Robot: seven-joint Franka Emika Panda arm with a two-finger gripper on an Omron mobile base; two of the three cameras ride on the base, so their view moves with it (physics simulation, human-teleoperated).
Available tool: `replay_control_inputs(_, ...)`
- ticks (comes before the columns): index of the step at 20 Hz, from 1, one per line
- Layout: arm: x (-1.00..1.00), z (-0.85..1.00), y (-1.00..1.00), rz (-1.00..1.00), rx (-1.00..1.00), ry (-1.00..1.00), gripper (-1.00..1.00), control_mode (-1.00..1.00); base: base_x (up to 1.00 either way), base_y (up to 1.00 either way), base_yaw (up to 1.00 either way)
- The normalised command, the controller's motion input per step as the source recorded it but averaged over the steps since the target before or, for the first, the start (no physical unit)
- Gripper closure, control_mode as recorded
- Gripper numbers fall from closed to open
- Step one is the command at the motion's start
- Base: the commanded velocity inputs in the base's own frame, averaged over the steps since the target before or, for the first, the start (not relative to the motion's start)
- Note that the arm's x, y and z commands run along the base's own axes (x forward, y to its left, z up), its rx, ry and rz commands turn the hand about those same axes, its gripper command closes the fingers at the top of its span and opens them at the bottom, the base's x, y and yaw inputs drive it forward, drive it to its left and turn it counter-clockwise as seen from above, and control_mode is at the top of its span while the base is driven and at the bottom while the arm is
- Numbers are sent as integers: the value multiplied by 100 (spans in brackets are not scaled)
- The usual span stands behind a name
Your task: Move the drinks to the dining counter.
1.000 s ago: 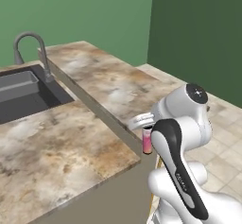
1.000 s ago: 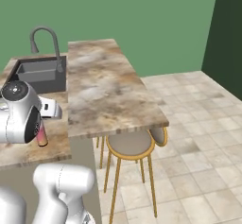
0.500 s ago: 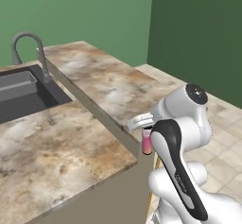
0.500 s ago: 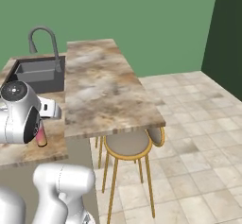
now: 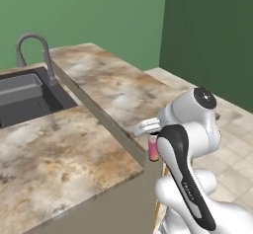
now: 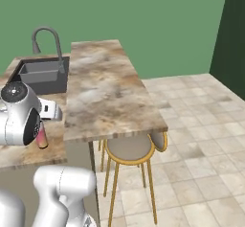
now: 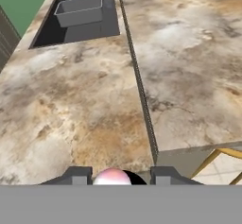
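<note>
The dark two-finger gripper (image 7: 120, 175), at the bottom centre of the hand view, is closed on the slim pink bottle (image 5: 153, 147), whose rounded pink body sits between the two tips. In the left base view the bottle hangs right of centre, just under the white wrist and off the near corner of the counter; in the right base view it sits at the left edge, beside the arm's dark-banded joint.

Judging from this, the task is at an early carrying stage: one drink is in hand and not yet set down. The long beige-brown marbled stone dining counter (image 6: 103, 85) runs up the middle of the right base view, bare, with a round gold-framed stool (image 6: 129, 150) under its near overhang. No bottle stands on it, so every delivery appears to remain. The other drinks cannot be located here.

Left of the slab lie a lower marbled counter (image 7: 71, 100), a dark sink basin (image 5: 27, 97) and a grey curved faucet (image 5: 37, 50).

The bottle looks small, smooth and upright; its cap is hidden.
</note>
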Motion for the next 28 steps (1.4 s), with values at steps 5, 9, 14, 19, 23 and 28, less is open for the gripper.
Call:
replay_control_inputs(5,0,0,0,0,0,0,100,100,70,-63,25)
replay_control_inputs(9,1,6,-7,2,4,-1,100,-100,27,-31,8)
replay_control_inputs(14,0,38,-3,5,6,-10,100,-100,0,0,0)
replay_control_inputs(19,50,50,-27,0,1,-9,100,-100,0,0,0)
replay_control_inputs(23,61,31,-20,-1,2,0,100,-100,0,0,0)
replay_control_inputs(28,47,7,-7,-2,1,8,100,-100,0,0,0)
